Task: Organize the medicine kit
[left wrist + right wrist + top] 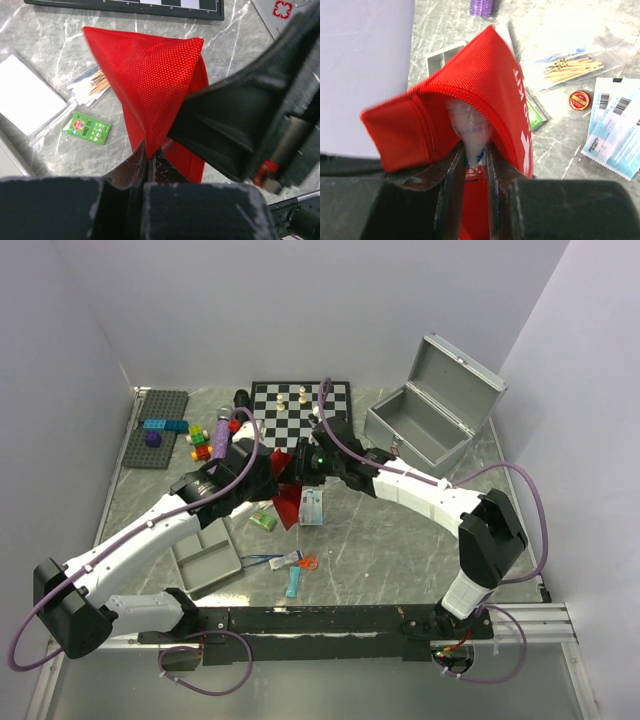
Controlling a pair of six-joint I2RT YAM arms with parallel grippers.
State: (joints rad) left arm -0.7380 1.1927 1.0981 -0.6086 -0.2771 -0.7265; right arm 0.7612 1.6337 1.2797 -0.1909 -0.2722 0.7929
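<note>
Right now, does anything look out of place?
A green sachet, swab bag and blue packets lie loose on the table, outside the open case. The red pouch hangs tented from the left gripper; the right gripper holds a white packet at its opening.

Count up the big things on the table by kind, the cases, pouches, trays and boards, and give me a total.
Cases: 1, the open medicine kit
Pouches: 1, the red pouch
Trays: 1, the grey divided tray
Boards: 2, the chessboard and the grey brick baseplate
Total: 5
</note>
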